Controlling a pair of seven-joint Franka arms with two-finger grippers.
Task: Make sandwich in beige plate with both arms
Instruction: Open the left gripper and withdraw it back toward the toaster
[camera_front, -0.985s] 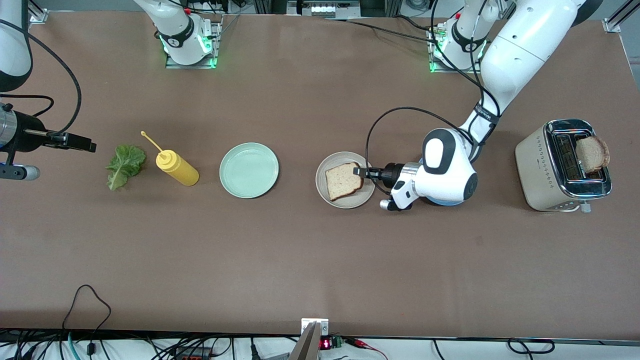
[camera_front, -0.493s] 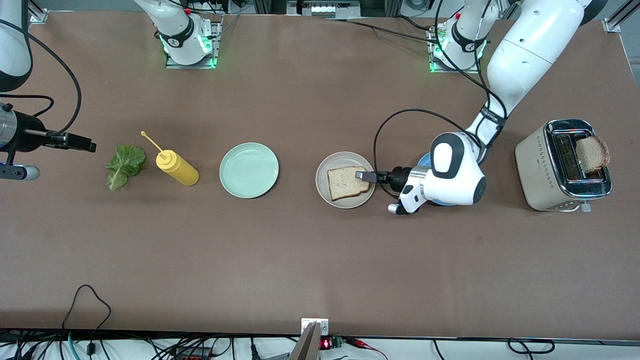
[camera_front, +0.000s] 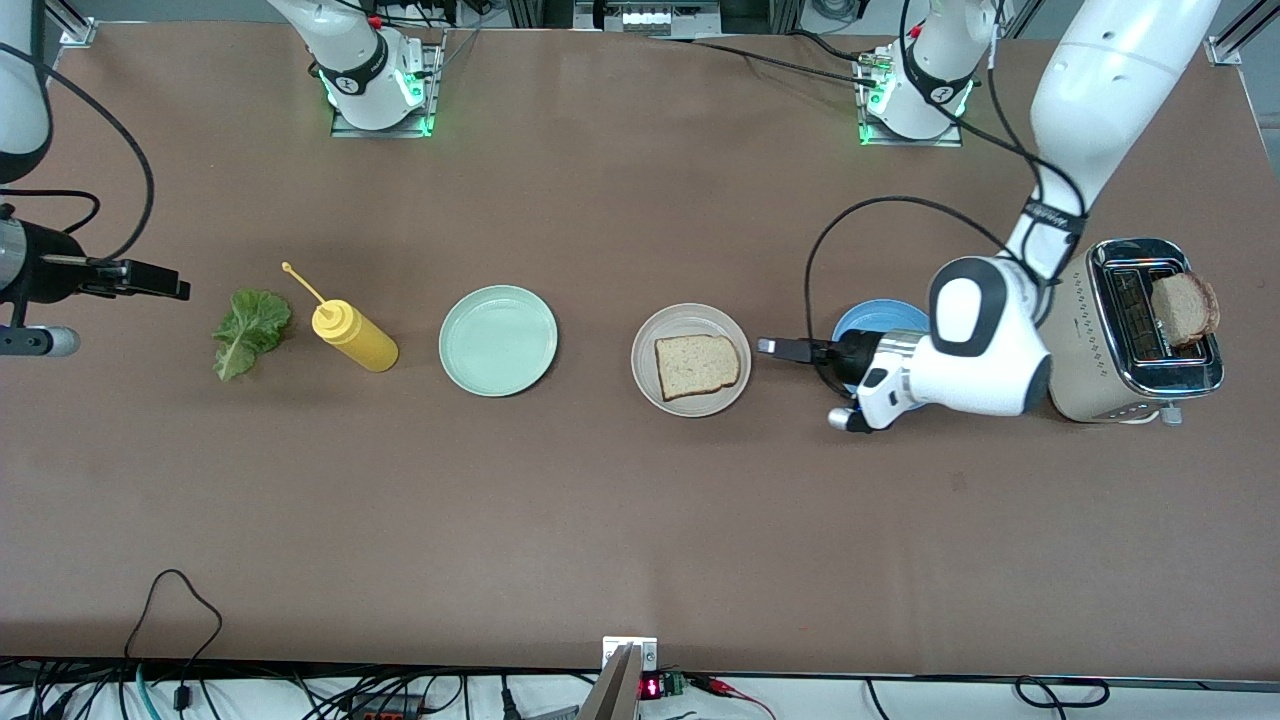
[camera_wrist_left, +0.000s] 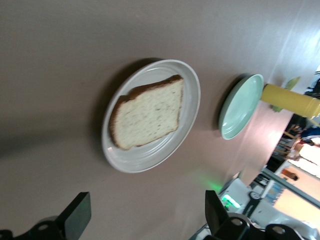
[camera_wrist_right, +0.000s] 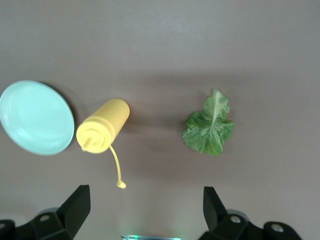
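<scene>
One slice of bread (camera_front: 697, 365) lies flat in the beige plate (camera_front: 646, 340) at mid-table. My left gripper (camera_front: 775, 348) hangs open and empty over the bare table between that plate and the blue plate. In the left wrist view the bread (camera_wrist_left: 147, 114) and the beige plate (camera_wrist_left: 192, 95) lie ahead of the left gripper (camera_wrist_left: 147, 220). A second slice (camera_front: 1185, 308) stands in the toaster (camera_front: 1090, 340). The lettuce leaf (camera_front: 248, 328) lies toward the right arm's end. My right gripper (camera_front: 150, 280) waits open past the leaf; its wrist view shows the lettuce (camera_wrist_right: 209, 127) under the right gripper (camera_wrist_right: 145, 212).
A yellow squeeze bottle (camera_front: 355, 337) lies on its side beside the lettuce. A mint-green plate (camera_front: 498, 340) sits between the bottle and the beige plate. A blue plate (camera_front: 870, 320) is partly hidden under the left arm, next to the toaster.
The left gripper opened and let the bread go into the beige plate, then drew back toward the toaster. The right arm stayed where it was.
</scene>
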